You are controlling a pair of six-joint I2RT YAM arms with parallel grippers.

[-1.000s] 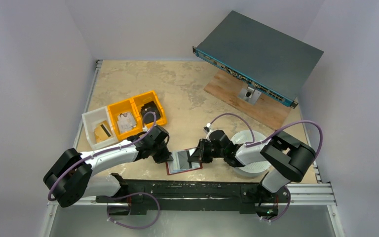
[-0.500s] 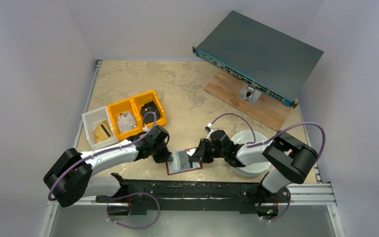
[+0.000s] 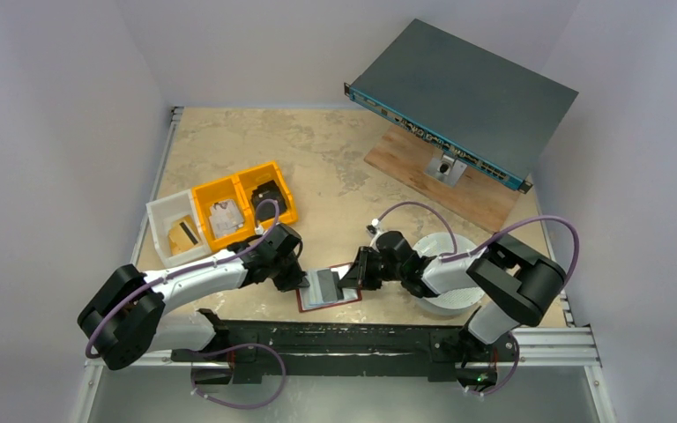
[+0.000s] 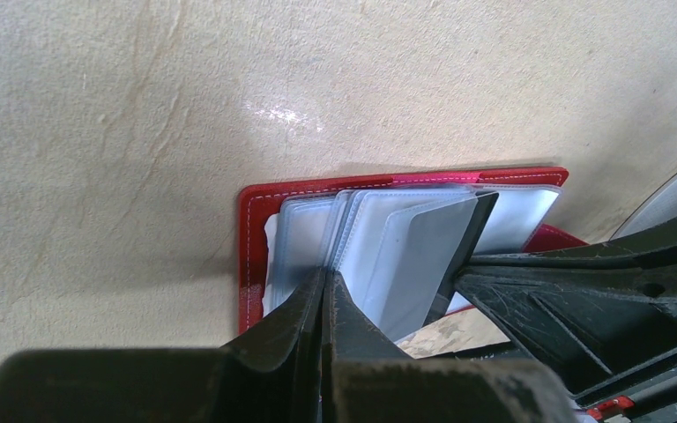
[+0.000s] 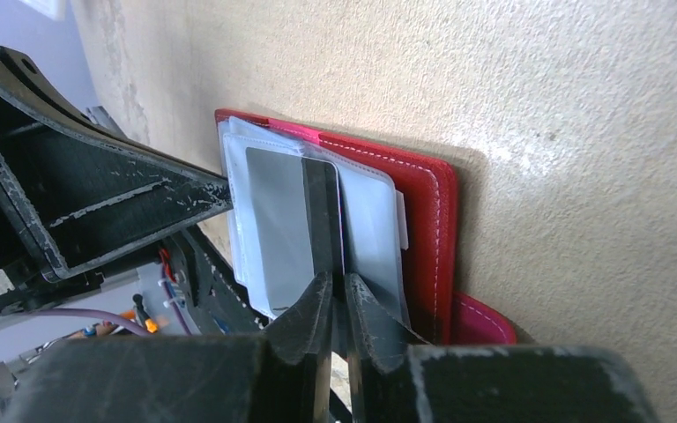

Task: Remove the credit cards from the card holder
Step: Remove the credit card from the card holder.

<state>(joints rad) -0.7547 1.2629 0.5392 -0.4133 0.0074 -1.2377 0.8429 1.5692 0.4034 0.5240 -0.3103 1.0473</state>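
The dark red card holder (image 3: pixel 303 306) lies open on the table near the front edge, its pale sleeves fanned upward. My left gripper (image 4: pixel 326 278) is shut on the sleeves' edge at the holder's (image 4: pixel 249 229) left side. Reaching in from the right, my right gripper (image 5: pixel 339 284) is shut on a grey credit card (image 5: pixel 282 220) with a black stripe. That card stands partly out of a sleeve, above the red cover (image 5: pixel 427 220). From above, the two grippers (image 3: pixel 304 284) (image 3: pixel 345 280) face each other across the holder. A golden-yellow credit card (image 3: pixel 183 234) lies in the white bin.
A white bin (image 3: pixel 160 211) and two yellow bins (image 3: pixel 229 183) stand at the left behind my left arm. A white round dish (image 3: pixel 458 304) sits under my right arm. A grey rack unit (image 3: pixel 463 97) rests on a wooden board (image 3: pixel 441 181) at the back right.
The grey card in my right gripper has tipped up a little from the sleeves. Both arms have barely moved.
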